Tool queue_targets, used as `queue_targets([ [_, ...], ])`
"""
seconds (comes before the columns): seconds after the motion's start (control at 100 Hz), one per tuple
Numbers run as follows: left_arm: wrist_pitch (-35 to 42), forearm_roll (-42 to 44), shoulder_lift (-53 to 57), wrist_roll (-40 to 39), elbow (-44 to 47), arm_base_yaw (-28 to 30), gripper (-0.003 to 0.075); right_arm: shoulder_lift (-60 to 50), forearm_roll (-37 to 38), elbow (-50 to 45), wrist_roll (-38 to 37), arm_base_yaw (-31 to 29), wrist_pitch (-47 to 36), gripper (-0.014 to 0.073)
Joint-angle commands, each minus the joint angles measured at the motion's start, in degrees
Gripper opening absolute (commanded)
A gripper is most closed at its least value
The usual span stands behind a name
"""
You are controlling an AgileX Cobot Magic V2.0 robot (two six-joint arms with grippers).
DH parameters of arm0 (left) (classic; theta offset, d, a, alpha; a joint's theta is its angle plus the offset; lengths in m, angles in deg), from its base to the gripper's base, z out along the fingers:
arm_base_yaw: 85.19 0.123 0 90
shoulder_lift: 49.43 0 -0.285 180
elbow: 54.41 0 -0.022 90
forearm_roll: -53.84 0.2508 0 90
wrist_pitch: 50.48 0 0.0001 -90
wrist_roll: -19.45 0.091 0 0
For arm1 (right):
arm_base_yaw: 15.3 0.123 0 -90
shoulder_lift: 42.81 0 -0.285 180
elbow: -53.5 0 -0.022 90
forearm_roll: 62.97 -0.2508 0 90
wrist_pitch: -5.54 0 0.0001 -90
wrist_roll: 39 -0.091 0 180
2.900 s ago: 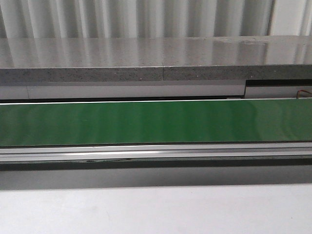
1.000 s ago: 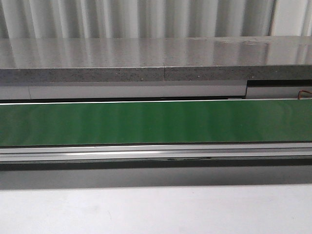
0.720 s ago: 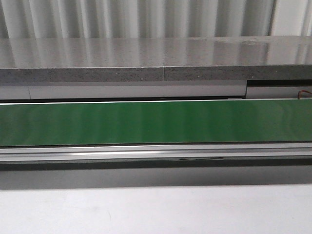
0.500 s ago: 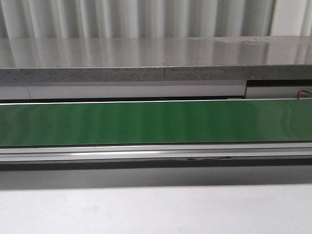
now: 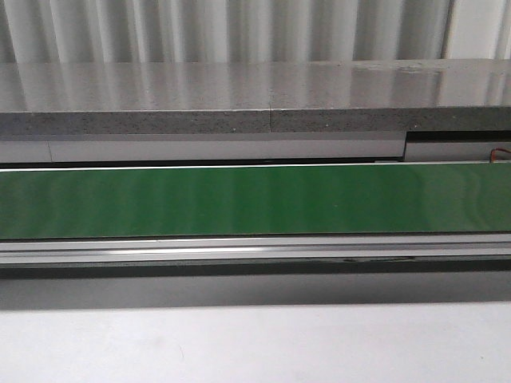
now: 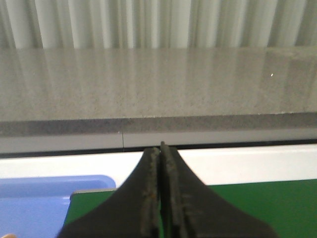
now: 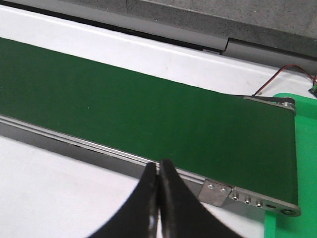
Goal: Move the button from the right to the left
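The button is in the blue tray, partly in view at the bottom left corner of the left wrist view. My left gripper [image 6: 161,148] is shut and empty, its black fingers pressed together over the left end of the green conveyor belt [image 6: 257,203]. My right gripper [image 7: 158,166] is shut and empty, its tips over the belt's near metal rail [image 7: 99,148], near the belt's right end [image 7: 290,148]. Neither gripper shows in the front view, where the green belt [image 5: 255,199] runs across the frame with nothing on it.
A blue tray [image 6: 34,203] lies beside the belt's left end. A green tray [image 7: 307,163] lies beyond the belt's right end, with red and black wires [image 7: 277,77] nearby. A grey stone ledge [image 5: 255,100] runs behind the belt. White tabletop [image 5: 255,343] lies in front.
A small dark mark on the near rail drifts to the right across the front frames. The belt stays bare and no arm comes into the front view.
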State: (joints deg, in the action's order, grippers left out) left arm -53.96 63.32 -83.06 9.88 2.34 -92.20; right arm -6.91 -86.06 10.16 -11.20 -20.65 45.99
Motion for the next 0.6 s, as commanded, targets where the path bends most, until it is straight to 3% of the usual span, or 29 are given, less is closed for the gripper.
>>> queue_targets([
  [0.0,12.8,-0.2,2.0,-0.3,3.5,-0.5,-0.0020,0.1,-1.4,1.5,0.3,0.1,-3.4,-0.0067],
  [0.31,13.8,-10.4,13.6,3.2,17.0,0.3,-0.0020,0.1,-1.4,1.5,0.3,0.1,-3.4,-0.0067],
  [0.52,13.7,-10.2,21.5,3.3,21.8,3.2,-0.0020,0.1,-1.4,1.5,0.3,0.1,-3.4,-0.0067],
  [0.59,9.6,-10.1,24.1,3.3,21.7,3.4,-0.0020,0.1,-1.4,1.5,0.3,0.1,-3.4,-0.0067],
])
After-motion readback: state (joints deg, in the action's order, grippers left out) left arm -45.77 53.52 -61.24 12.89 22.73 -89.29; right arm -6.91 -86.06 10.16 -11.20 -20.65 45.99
